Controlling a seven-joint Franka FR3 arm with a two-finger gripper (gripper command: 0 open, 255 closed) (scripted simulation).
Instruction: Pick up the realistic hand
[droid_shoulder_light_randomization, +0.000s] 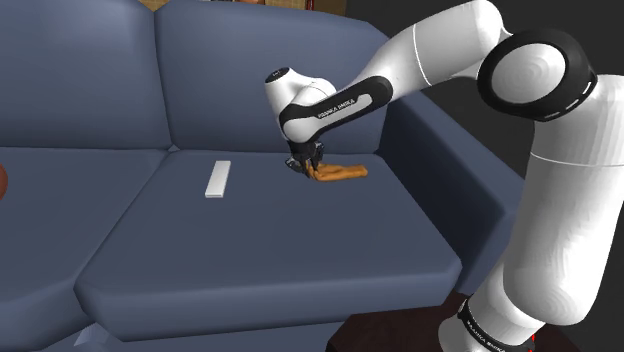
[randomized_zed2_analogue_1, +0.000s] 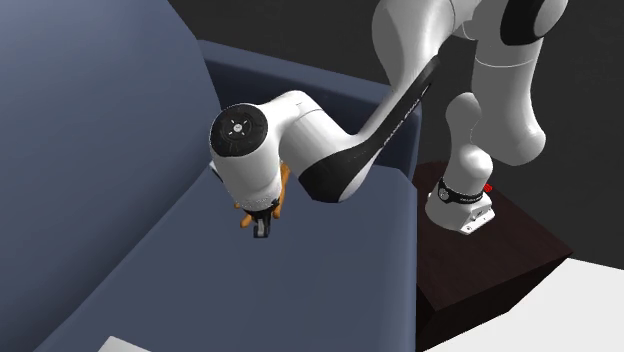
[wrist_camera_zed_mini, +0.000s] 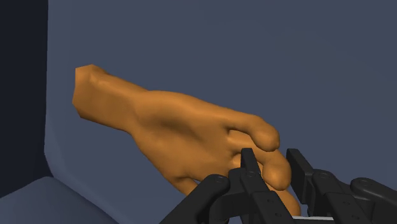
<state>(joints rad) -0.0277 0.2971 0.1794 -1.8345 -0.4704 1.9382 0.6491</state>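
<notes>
On sofa seat (droid_shoulder_light_randomization: 270, 240): orange hand (wrist_camera_zed_mini: 165, 133) lies here.
Gripper (wrist_camera_zed_mini: 273, 160): jaws clamped on its finger end.
Lift: slow, straight up; thin grip, may slip.

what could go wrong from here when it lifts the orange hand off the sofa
1. The hand clasps the orange hand model at its finger end, far from its middle. On the lift the heavier wrist end may swing down, or the model may slip out.
2. The model lies close to the sofa backrest and the armrest, so a swinging wrist end could catch on them.
</notes>
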